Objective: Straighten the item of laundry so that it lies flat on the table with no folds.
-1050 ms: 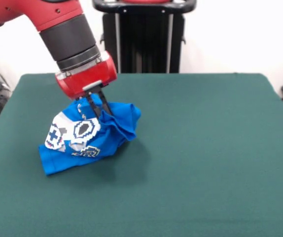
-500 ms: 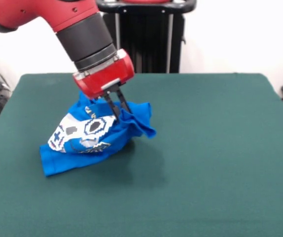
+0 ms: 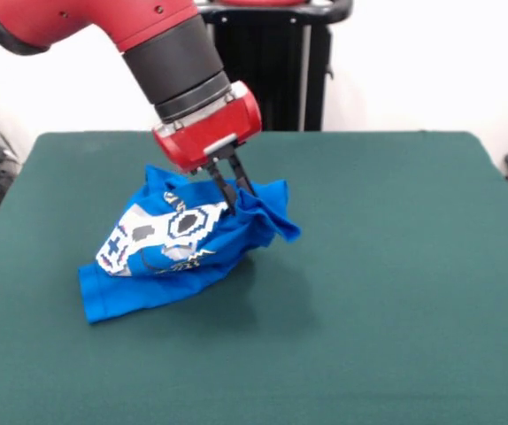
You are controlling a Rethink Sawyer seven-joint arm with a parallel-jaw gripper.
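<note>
The end effector has its two thin black fingers pinched tight on a raised bunch of the blue T-shirt, which sits crumpled toward the left of the green bench, lower hem resting on the felt. The hold looks shallow to me: a hard pull could slip the cloth free, or drag the whole shirt along still folded.

The arm comes down from upper left, its gripper pinched shut on a raised fold of the blue shirt. The shirt hangs tented from that grip, crumpled, its lower left edge resting on the green table. The white print faces forward.
</note>
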